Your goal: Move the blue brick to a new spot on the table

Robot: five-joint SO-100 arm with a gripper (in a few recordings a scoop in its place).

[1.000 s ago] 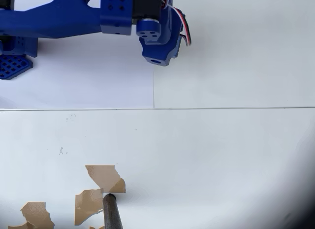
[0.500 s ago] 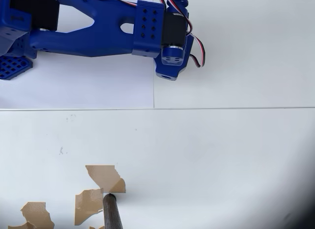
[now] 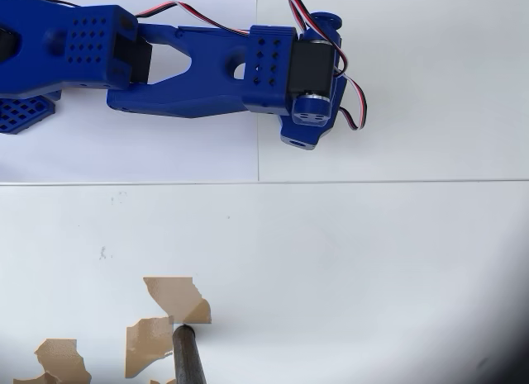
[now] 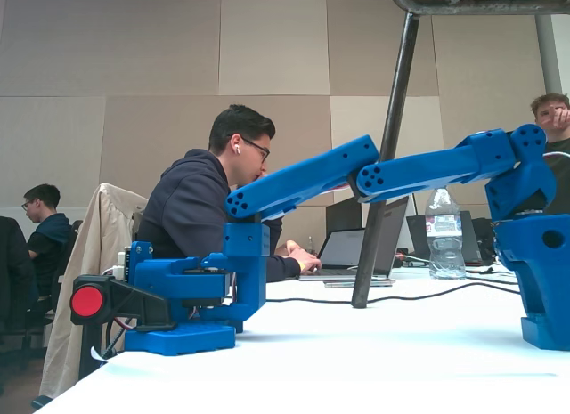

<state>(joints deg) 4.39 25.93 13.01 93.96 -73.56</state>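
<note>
The blue brick is out of view in both views. In the overhead view my blue arm reaches from the left edge across the top of the white table (image 3: pixel 372 260). My gripper (image 3: pixel 307 130) points down, and the wrist motor hides its fingers from above. In the fixed view the arm stretches out to the right, with the gripper (image 4: pixel 519 193) hanging down at the far end. Whether the jaws are open or shut cannot be told, and nothing shows between them.
Torn brown tape patches (image 3: pixel 175 297) and a dark pole (image 3: pixel 188 355) sit at the lower left of the overhead view. A blue perforated grid plate (image 3: pixel 21 111) lies at the left edge on a white paper sheet (image 3: pixel 165 153). People sit behind the table.
The arm has stretched further to the right across the top of the overhead view, carrying the gripper rightward. Nothing else on the table has moved.
</note>
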